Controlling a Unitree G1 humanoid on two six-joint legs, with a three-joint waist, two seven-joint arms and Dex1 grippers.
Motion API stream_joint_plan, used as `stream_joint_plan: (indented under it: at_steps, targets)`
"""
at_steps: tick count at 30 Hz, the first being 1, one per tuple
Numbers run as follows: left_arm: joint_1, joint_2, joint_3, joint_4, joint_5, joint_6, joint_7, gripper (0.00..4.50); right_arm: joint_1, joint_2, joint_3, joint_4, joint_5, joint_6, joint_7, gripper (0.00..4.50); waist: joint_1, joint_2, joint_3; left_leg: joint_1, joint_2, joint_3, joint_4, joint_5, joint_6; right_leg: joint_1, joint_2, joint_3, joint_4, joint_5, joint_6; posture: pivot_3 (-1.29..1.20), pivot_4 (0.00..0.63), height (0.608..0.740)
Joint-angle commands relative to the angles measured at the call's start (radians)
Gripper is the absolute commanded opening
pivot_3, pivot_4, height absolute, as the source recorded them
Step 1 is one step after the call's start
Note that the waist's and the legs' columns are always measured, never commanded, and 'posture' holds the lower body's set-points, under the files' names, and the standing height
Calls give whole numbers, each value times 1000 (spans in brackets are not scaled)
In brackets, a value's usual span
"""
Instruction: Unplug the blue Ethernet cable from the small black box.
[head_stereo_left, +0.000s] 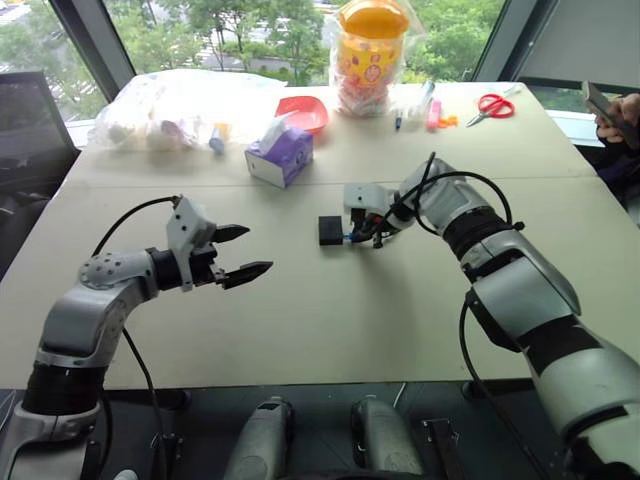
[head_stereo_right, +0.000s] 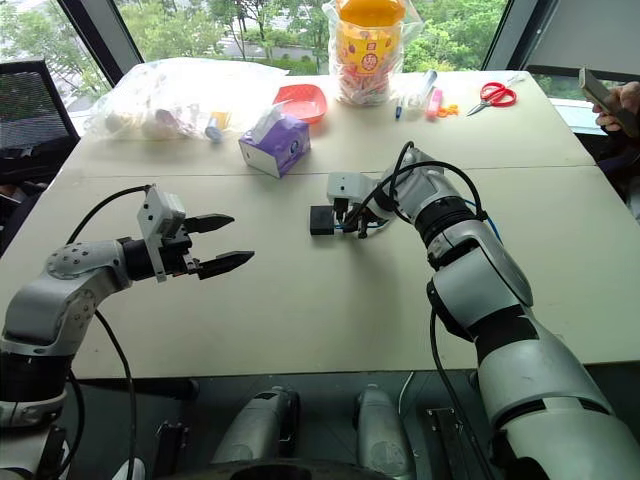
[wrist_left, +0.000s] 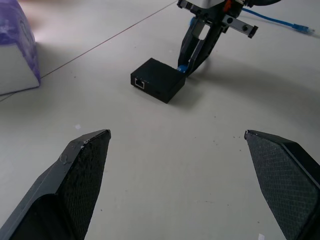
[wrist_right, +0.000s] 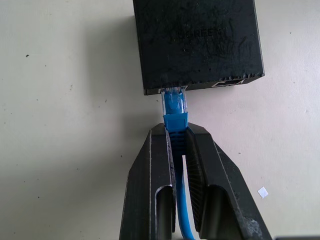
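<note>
Left gripper (head_stereo_left: 250, 252) lower left of frame, above table (head_stereo_left: 300, 320), fingers spread wide, nothing held. Right gripper (wrist_right: 177, 137) at centre, clamped on blue Ethernet cable (wrist_right: 176, 125) just behind plug. Plug still seated in small black box (head_stereo_left: 331, 230), centre of table. Purple tissue box (head_stereo_left: 281, 155) upper left of box.

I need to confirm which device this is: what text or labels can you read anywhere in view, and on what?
Black box: embossed lettering on its top, too faint to read for sure.
Orange-lidded jar: printed pattern, too small to read.
Purple tissue box: print too small to read.
Nothing else legible.
</note>
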Motion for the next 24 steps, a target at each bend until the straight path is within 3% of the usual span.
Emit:
stream_joint_plan:
  at_steps: [1, 5, 9, 12, 14, 19, 24]
  targets:
    - [-34, 5, 32, -14, -41, 31, 0, 4500, 15, -37, -43, -74, -33, -46, -101, 39, 0, 0, 0, 0, 0, 0, 0, 0, 0, 0, 0, 0, 0, 0, 0, 0, 150, 740]
    - [-83, 6, 37, 15, -92, 98, -11, 4500, 116, -118, -97, -322, -59, -129, -239, 39, 3, 0, 0, -1, 0, 0, 0, 0, -1, -2, 0, 0, 1, 0, 0, 0, 150, 740]
    - [-179, -11, 34, 66, -162, 192, -26, 4500, 397, -271, -210, -886, -44, -143, -279, 39, 9, 0, 0, -4, 0, -2, -1, 0, -1, -3, 0, -1, 1, 0, 1, 0, 150, 740]
    - [-243, -35, 23, 108, -181, 222, -34, 4500, 554, -279, -300, -1184, 42, 23, -269, 39, -1, 0, 0, -4, 0, -1, 0, 0, 0, -3, 0, -1, 1, -1, 1, 0, 150, 740]
    - [-315, -72, 15, 160, -206, 252, -41, 4500, 662, -275, -344, -1348, 35, 31, -326, 39, 2, -1, 0, -3, 0, 1, 0, 0, 0, -3, 0, 1, 1, 0, 1, 0, 150, 740]
    - [-392, -139, 4, 221, -236, 293, -60, 4500, 712, -233, -340, -1471, -66, 48, -460, 39, -2, -1, 0, 1, 0, 2, 2, 1, 0, 1, 1, 1, 2, 0, 1, 0, 150, 740]
    - [-424, -166, -4, 237, -271, 342, -82, 4500, 711, -242, -304, -1489, -132, 15, -490, 39, 2, -1, 0, 3, 1, 1, 2, 1, 0, 4, 1, 1, 2, -1, 0, 0, 150, 740]
